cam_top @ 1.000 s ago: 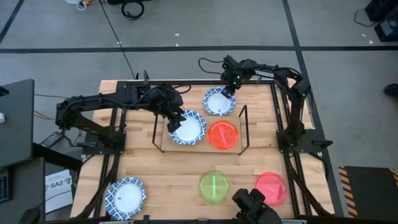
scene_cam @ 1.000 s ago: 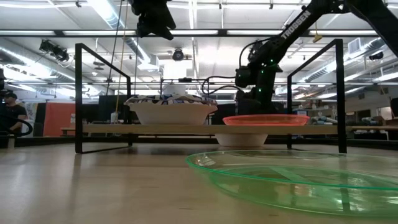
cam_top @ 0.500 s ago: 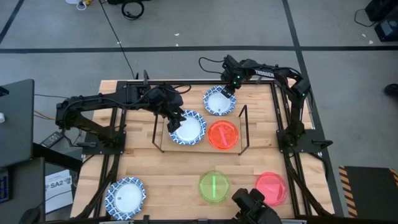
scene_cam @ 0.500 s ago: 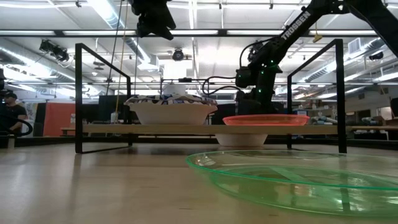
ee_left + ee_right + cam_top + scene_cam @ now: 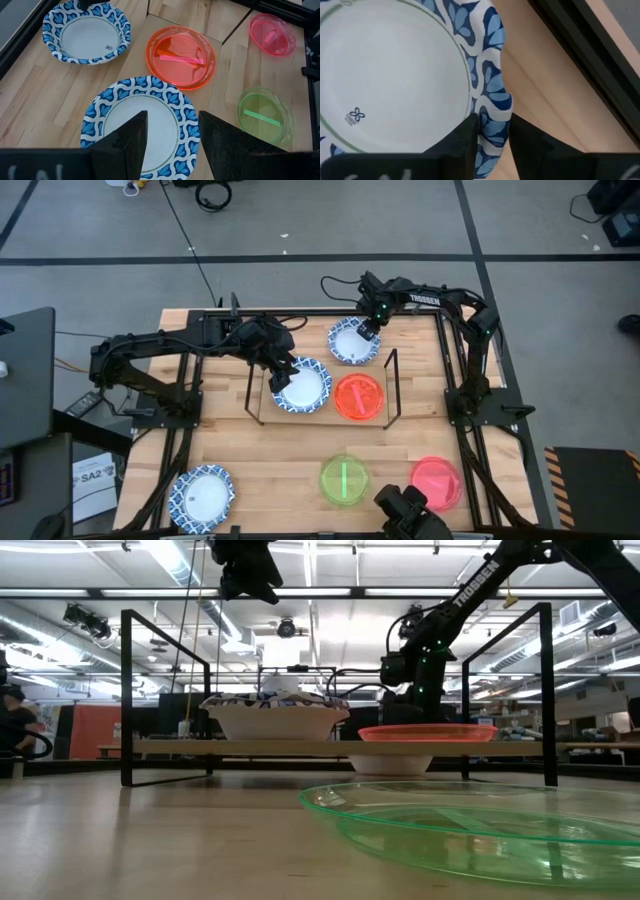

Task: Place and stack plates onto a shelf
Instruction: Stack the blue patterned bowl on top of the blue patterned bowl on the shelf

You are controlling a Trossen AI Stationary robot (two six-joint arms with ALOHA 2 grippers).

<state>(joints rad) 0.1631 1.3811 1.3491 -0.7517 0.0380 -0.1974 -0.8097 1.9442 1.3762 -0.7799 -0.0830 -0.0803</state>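
Observation:
A white plate with a blue rim point(image 5: 300, 386) and an orange plate point(image 5: 358, 396) sit side by side on the shelf point(image 5: 322, 414). My left gripper point(image 5: 172, 117) hangs open above the blue-rimmed plate point(image 5: 142, 127), well clear of it in the low view point(image 5: 245, 580). A second blue-rimmed plate point(image 5: 350, 343) lies on the table behind the shelf. My right gripper point(image 5: 493, 122) is closing on its rim. My right gripper straddles the blue patterned rim point(image 5: 492, 131) of the plate behind the shelf, at its far-right edge. One finger point(image 5: 465, 140) is on the inside and one point(image 5: 530, 142) on the outside, coming from above. The plate's bottom still looks flat on the table.
On the near half of the table lie a green plate point(image 5: 344, 479), a red-pink plate point(image 5: 436, 483) and a third blue-rimmed plate point(image 5: 203, 498) at the near-left corner. The shelf's black wire loops point(image 5: 165, 690) stand at both its ends. A black frame rail point(image 5: 580, 55) runs beside the plate behind the shelf.

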